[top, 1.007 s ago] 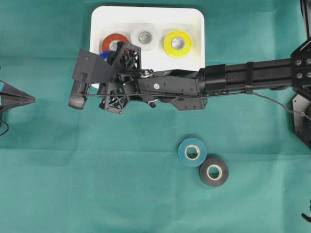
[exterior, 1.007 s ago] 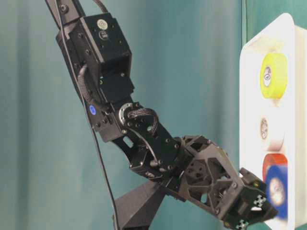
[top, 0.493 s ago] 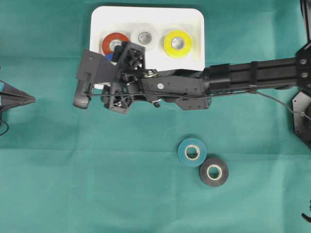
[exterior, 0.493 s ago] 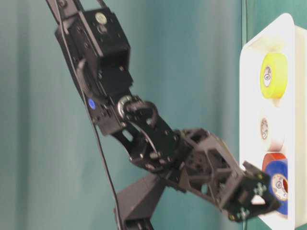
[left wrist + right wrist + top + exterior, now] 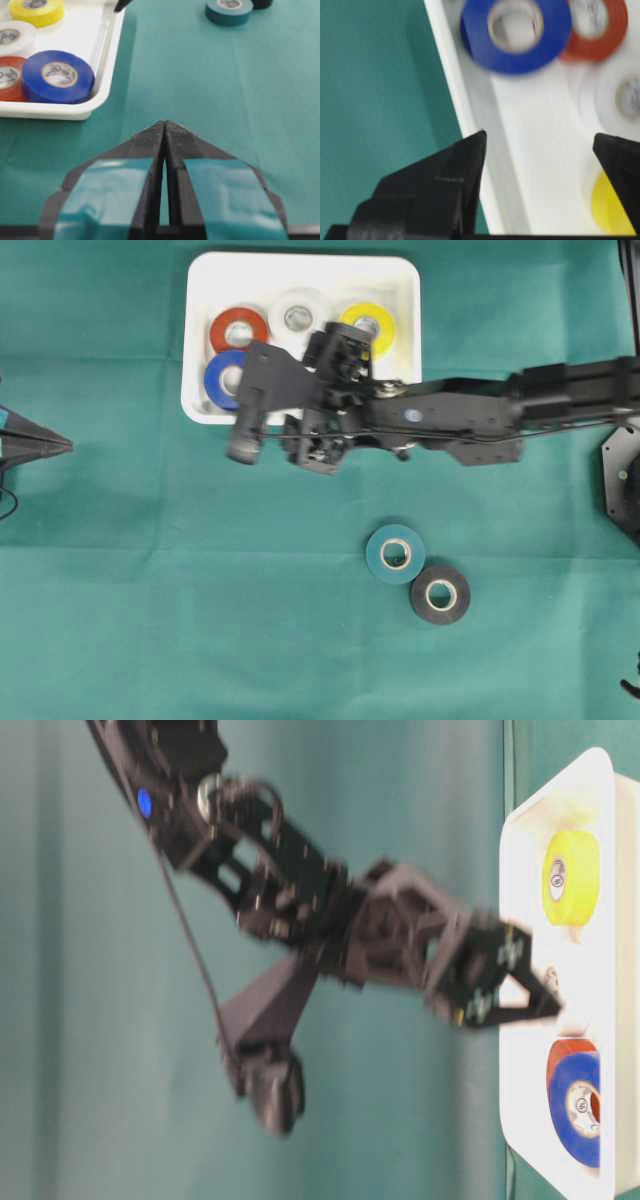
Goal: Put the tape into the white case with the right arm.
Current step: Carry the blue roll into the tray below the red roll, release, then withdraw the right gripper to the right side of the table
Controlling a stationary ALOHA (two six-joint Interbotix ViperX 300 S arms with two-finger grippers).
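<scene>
- The blue tape (image 5: pixel 516 31) lay flat inside the white case (image 5: pixel 530 165), beside the red roll (image 5: pixel 600 30).
- My right gripper (image 5: pixel 540 150) stood wide apart, empty, over the case's rim, clear of the tape.

This looks like a robotics lab set-up, not a home or shop: a bench (image 5: pixel 150 620) draped wall to wall in plain teal cloth, a black robot arm (image 5: pixel 470 420) with exposed cables reaching over it, and nothing laid out but test props, rolls of coloured tape (image 5: pixel 396 554) and a white case (image 5: pixel 300 270).
</scene>
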